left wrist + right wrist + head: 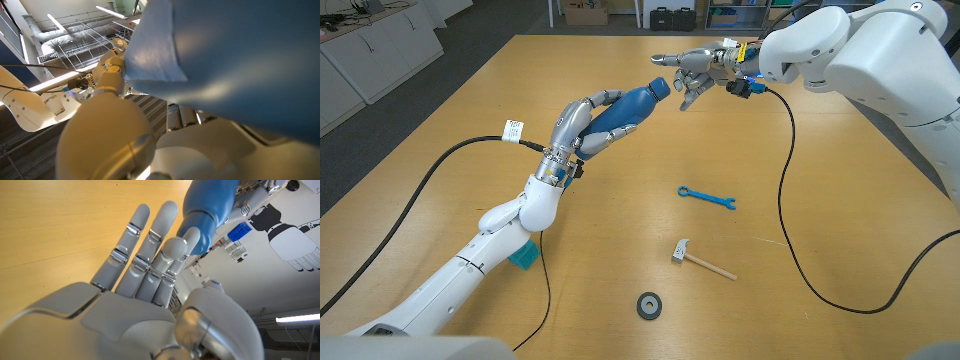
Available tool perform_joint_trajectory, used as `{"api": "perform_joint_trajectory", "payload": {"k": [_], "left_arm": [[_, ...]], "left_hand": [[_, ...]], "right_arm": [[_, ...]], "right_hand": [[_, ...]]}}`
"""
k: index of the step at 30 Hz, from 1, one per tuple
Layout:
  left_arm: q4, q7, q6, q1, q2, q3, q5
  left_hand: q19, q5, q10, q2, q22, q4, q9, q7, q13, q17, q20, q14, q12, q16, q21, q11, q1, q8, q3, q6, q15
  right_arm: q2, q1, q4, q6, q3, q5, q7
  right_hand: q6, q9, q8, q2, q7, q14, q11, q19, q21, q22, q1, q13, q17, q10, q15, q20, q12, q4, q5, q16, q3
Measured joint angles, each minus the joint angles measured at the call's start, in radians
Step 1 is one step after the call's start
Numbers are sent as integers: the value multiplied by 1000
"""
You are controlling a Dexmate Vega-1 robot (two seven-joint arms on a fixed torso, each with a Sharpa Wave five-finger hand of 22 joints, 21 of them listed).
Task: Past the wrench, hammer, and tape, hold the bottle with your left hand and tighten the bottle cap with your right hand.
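I grip the bottle [620, 113] in my left hand [582, 125], cap [660, 87] angled toward my spread, empty right hand [685, 72] for twisting.

Left robot hand [582, 128] grips the bottle [625, 112] above the surface [820, 200], centre-left, bottle tilted with its cap end [659, 88] pointing up-right toward the far side. Right robot hand [688, 72] sits just right of the cap, fingers spread, fingertips [192, 235] right at the neck; contact unclear. Wrench [706, 197] lies on the surface right of centre, nearer the robot than the bottle. Hammer [701, 260] lies nearer still, below the wrench. Tape [649, 305] lies closest to the near edge, left of the hammer.
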Motion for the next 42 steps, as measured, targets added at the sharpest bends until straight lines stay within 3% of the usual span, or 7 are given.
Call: {"api": "perform_joint_trajectory", "payload": {"k": [5, 11, 14, 17, 24, 32, 42], "left_arm": [[23, -6, -23, -10, -7, 10, -42], [59, -63, -69, -27, -11, 25, -149], [83, -107, -96, -39, -12, 35, -217], [108, -156, -121, -54, -13, 49, -288], [170, -313, -189, -93, -24, 80, -492], [226, -457, -249, -122, -45, 95, -654], [258, -556, -294, -132, -71, 77, -735]], "left_hand": [[0, 0, 0, 0, 0, 0, 0, -1, 0, 0, 0, 0, -1, 0, 0, 0, 0, 0, 0, 0, 0], [0, 0, 0, 0, 0, 0, 0, -3, 0, 0, 0, -3, -4, 0, 0, 0, 0, -3, 0, -1, -3], [0, 0, 0, 0, 0, 0, 0, -3, 0, 0, 0, -4, -5, 0, 0, 0, 0, -4, 0, -1, -3], [0, 0, 0, -3, 0, 0, 0, -1, 0, 0, 0, -4, -5, 0, 0, 0, 3, -4, 0, 1, -3], [0, -1, 0, -3, 0, 0, 0, -1, 3, 0, 0, -4, -6, 0, 0, 0, 3, -1, 0, 2, -3], [-10, -1, -5, -3, 0, 4, 0, -1, 6, 0, -2, -4, -9, 0, -8, -5, 3, 0, -4, 2, -3], [-10, -4, -5, -7, 2, 4, 0, -1, 6, 0, -2, -4, -12, -8, -8, -5, 7, 0, -4, 1, -3]], "right_arm": [[-24, -52, -39, 23, 11, -47, -99], [-61, -124, -72, 74, 23, -106, -184], [-81, -167, -73, 143, 45, -121, -199], [-101, -209, -66, 225, 67, -134, -200], [-152, -305, -39, 434, 113, -193, -195], [-187, -365, -18, 576, 147, -244, -164], [-204, -354, 6, 658, 157, -271, -72]], "right_hand": [[-212, -16, -116, -15, 20, -128, 20, -37, -27, 0, -29, 11, 47, -239, 20, 37, -87, -8, 0, -33, -26], [-467, -40, -263, -25, 58, -457, 126, -179, -91, 7, -38, 5, 52, -625, 177, 131, -256, -32, 0, -139, -37], [-567, -66, -325, -23, 73, -646, 164, -292, -136, 12, 26, -53, 21, -783, 240, 201, -371, -78, 0, -218, -13], [-623, -89, -364, -8, 78, -752, 168, -363, -163, 17, 110, -106, -10, -862, 255, 244, -449, -129, 5, -268, 22], [-661, -116, -405, -3, 34, -845, 113, -441, -193, 16, 246, -182, -61, -908, 237, 276, -532, -218, 17, -321, 72], [-667, -126, -416, 2, 19, -869, 97, -478, -209, 14, 294, -215, -87, -913, 227, 283, -559, -246, 27, -339, 99], [-655, -127, -416, 4, 7, -874, 87, -504, -224, 14, 312, -232, -101, -902, 221, 287, -563, -259, 31, -344, 105]]}}
